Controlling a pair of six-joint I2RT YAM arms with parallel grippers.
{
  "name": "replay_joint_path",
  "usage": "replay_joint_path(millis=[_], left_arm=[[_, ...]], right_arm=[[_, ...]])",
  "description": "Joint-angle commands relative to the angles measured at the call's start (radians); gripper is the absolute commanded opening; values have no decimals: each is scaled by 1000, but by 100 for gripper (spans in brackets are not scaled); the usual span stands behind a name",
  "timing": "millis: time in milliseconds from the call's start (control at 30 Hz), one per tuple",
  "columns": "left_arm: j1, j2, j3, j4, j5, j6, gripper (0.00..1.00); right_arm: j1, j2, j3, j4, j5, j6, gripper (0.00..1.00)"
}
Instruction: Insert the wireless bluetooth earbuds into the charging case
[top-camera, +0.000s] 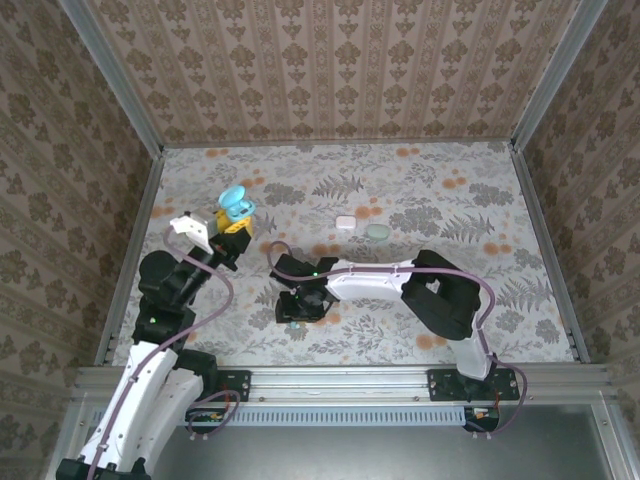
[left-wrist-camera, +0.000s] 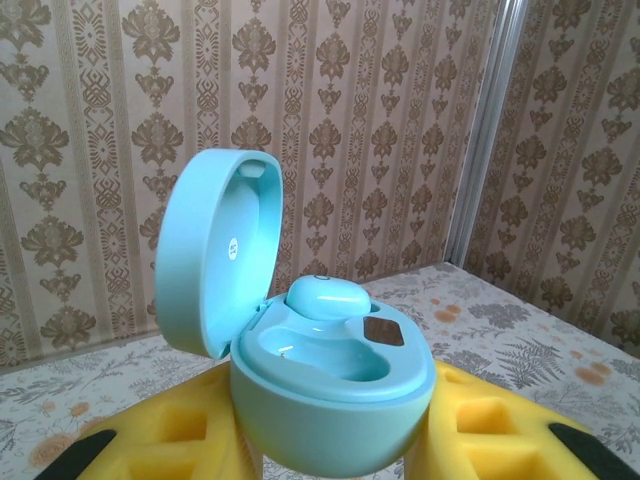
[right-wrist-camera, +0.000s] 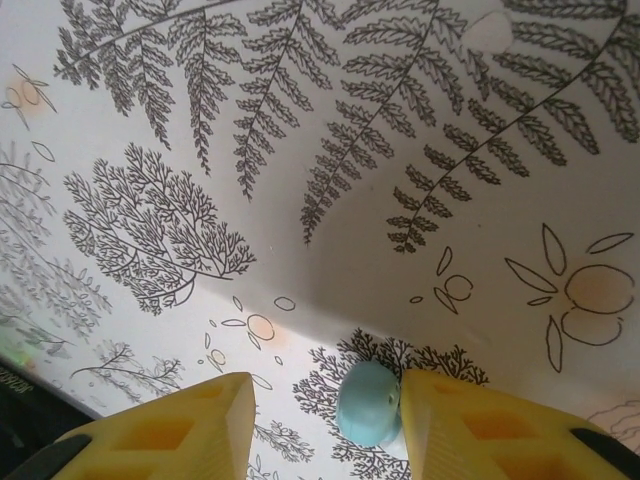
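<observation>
My left gripper (left-wrist-camera: 335, 445) is shut on a teal charging case (left-wrist-camera: 330, 400), its yellow fingers (left-wrist-camera: 170, 430) pressing both sides. It holds the case upright above the table's left part (top-camera: 236, 208). The lid (left-wrist-camera: 215, 250) stands open. One teal earbud (left-wrist-camera: 328, 297) sits in the far socket and the near socket is empty. My right gripper (right-wrist-camera: 328, 420) reaches down to the table in the middle (top-camera: 300, 308). A second teal earbud (right-wrist-camera: 368, 402) lies on the table between its jaws, touching the right finger (right-wrist-camera: 470, 420). A clear gap separates it from the left finger (right-wrist-camera: 190, 430), so the gripper is open.
A small white case (top-camera: 346, 223) and a grey-green rounded case (top-camera: 378, 232) lie on the floral tabletop beyond my right arm. Patterned walls (top-camera: 330, 60) enclose the table on three sides.
</observation>
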Motion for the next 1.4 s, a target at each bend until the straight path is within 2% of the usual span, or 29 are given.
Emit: replay_joint_path(millis=[0,267,800,933,1067,1233,1367], left_arm=[[6,-19,-3,-18,0,5,28],[6,-22,0,-18,-1,4,28],[7,-40,0,-30,-4,-5,28],[7,-41,-3,-33,0,-7,28],[6,-35,-11,-31,10,-15,28],[4,-27,-15,-25,23,-28,29],[3,-26,-17,-27,28,-35,28]], right_arm=[[17,27,53,-146,66,-56,42],[28,86,140,-263,131,-129,36],[34,117,190,-333,181,-192,26],[14,60,137,-334,219,-230,26],[-43,-37,11,-318,237,-315,26],[-160,-150,-148,-290,180,-453,26],[-217,-196,-194,-311,133,-625,26]])
